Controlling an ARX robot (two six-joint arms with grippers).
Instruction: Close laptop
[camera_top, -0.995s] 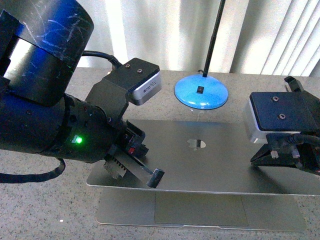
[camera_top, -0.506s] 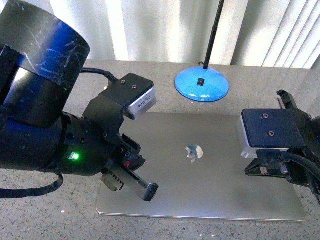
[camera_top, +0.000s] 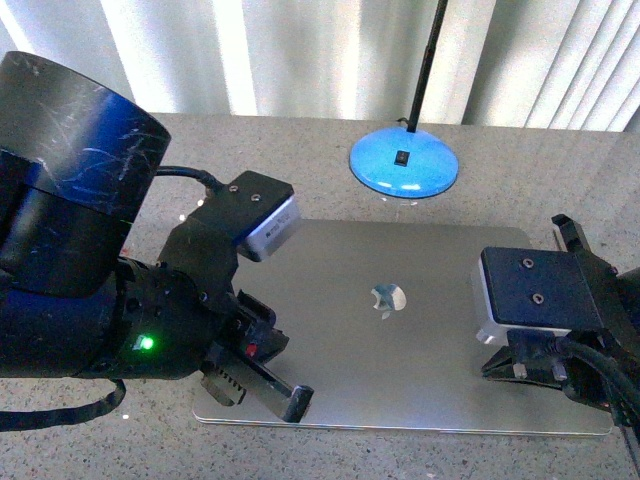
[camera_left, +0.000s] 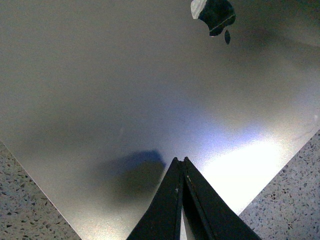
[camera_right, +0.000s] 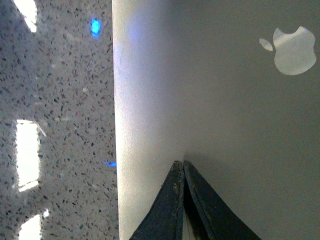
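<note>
The grey-silver laptop (camera_top: 400, 340) lies flat on the speckled table with its lid down, the shiny apple logo (camera_top: 386, 299) facing up. Keys, trackpad and screen are hidden. My left gripper (camera_top: 296, 402) is shut and rests on the lid's front left corner; the left wrist view shows its tips (camera_left: 180, 161) against the lid (camera_left: 125, 85). My right gripper (camera_top: 505, 368) is shut and empty on the lid's right side; the right wrist view shows its tips (camera_right: 180, 163) on the lid (camera_right: 225, 110) near its edge.
A blue round lamp base (camera_top: 404, 166) with a black stem stands just behind the laptop. White vertical blinds (camera_top: 300, 50) hang beyond the table. Speckled tabletop (camera_top: 560, 190) lies around the laptop.
The lid has come down from partly open, with the trackpad showing, to flat on the base. Both grippers have moved down and toward me with it.
</note>
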